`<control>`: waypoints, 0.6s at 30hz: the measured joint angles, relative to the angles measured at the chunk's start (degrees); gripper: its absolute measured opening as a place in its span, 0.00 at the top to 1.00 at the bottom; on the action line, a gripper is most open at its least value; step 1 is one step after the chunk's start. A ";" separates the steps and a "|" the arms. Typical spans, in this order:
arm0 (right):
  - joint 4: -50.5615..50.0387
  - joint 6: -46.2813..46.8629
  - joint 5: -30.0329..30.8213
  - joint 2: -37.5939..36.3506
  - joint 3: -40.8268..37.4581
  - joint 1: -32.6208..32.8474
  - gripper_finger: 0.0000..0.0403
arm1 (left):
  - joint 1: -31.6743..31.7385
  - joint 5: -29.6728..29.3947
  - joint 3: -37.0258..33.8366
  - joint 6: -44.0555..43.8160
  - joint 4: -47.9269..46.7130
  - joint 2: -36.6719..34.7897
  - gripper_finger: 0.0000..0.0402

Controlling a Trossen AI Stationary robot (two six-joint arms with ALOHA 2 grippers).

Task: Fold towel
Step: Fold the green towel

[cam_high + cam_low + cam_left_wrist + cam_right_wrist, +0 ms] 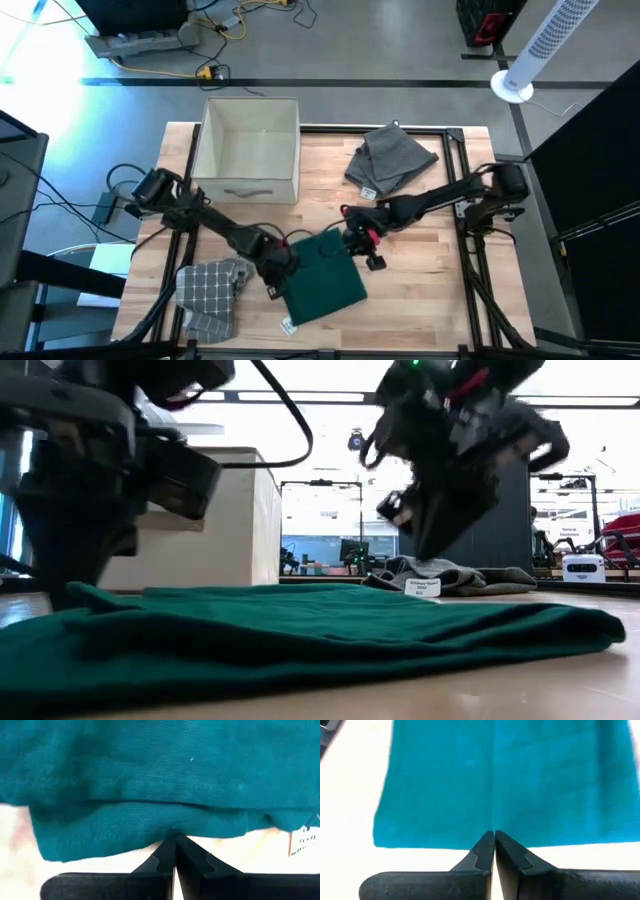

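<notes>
A dark green towel lies folded in several layers, flat on the wooden table. My left gripper is shut, low at the towel's left edge; in the left wrist view its tips stand right at the layered edge. My right gripper is shut by the towel's far right corner. In the low view it hangs above the towel with nothing in it. My left gripper's shut fingertips meet the green towel's left edge, coming at it low from the table's left. No cloth shows between the fingers. I cannot tell whether they touch the edge. The towel lies flat on the table.
A cream open box stands at the far left of the table. A crumpled grey towel lies at the far right. A checked grey cloth lies near left, beside the green towel. A white label sticks out at the towel's near corner.
</notes>
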 joint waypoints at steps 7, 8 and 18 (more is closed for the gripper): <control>-4.26 5.30 5.87 -7.38 0.02 0.04 1.00 | 4.17 -0.74 -0.21 2.15 -1.66 -0.96 1.00; -4.49 6.51 7.55 -7.65 0.02 -0.01 1.00 | 4.25 -1.63 -0.23 1.69 -2.39 -1.92 1.00; -6.48 12.32 7.98 -8.18 0.01 -4.33 1.00 | 3.66 -8.48 0.09 -7.56 -16.02 -21.99 1.00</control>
